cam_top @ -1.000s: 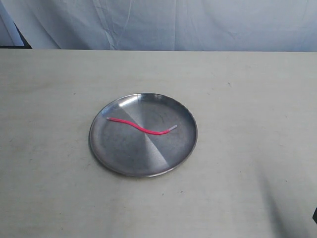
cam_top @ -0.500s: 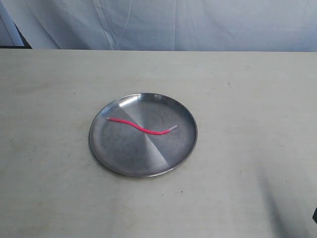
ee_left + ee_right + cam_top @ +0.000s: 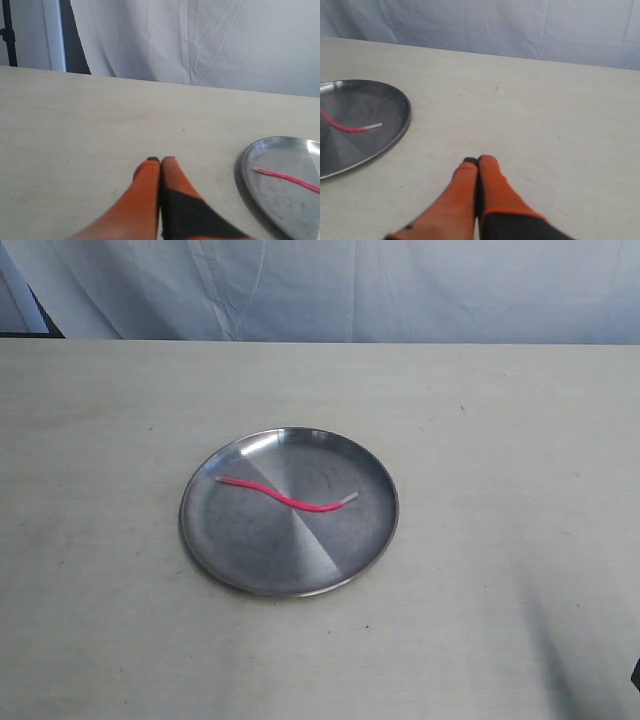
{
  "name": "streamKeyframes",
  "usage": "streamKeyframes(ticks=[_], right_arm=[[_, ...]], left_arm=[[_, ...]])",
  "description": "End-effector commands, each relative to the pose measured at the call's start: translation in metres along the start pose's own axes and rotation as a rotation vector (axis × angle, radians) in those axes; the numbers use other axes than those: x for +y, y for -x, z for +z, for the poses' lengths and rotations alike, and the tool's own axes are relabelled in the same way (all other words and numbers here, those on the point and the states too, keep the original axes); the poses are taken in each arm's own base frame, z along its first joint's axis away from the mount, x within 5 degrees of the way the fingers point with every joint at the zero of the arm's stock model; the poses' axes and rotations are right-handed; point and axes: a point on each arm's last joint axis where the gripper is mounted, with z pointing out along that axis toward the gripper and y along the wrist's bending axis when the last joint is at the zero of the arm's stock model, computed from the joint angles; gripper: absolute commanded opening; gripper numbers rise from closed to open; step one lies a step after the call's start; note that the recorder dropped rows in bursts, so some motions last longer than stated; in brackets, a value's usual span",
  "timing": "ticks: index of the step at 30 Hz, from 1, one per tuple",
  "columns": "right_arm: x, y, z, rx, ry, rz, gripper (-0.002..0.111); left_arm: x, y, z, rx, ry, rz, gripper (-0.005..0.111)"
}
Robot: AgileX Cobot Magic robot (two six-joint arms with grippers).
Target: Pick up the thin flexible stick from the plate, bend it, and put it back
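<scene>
The thin flexible stick, bright pink and wavy with a whitish tip, lies across the shiny silver plate at the table's middle. Both wrist views also catch the stick lying in the plate. My left gripper is shut with nothing between its orange fingers, over bare table beside the plate. Shut and empty as well, my right gripper hangs over the table on the plate's other side. Neither gripper appears in the exterior view.
The plate rests on a pale beige table. A white cloth backdrop hangs behind the far edge. A dark arm shadow falls at the near right corner.
</scene>
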Motion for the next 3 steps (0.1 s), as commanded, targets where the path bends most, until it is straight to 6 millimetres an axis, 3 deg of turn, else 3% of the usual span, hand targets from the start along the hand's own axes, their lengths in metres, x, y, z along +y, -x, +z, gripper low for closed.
streamKeyframes(ticks=[1, 3], right_arm=[[-0.0003, 0.0005, -0.0002, -0.012, -0.005, 0.002, 0.0], [-0.0003, 0.0005, -0.0002, -0.012, -0.005, 0.002, 0.0]], left_arm=[[0.0003, 0.0003, -0.0001, -0.015, 0.003, 0.002, 0.0], [0.0003, 0.0003, -0.0001, -0.015, 0.003, 0.002, 0.0]])
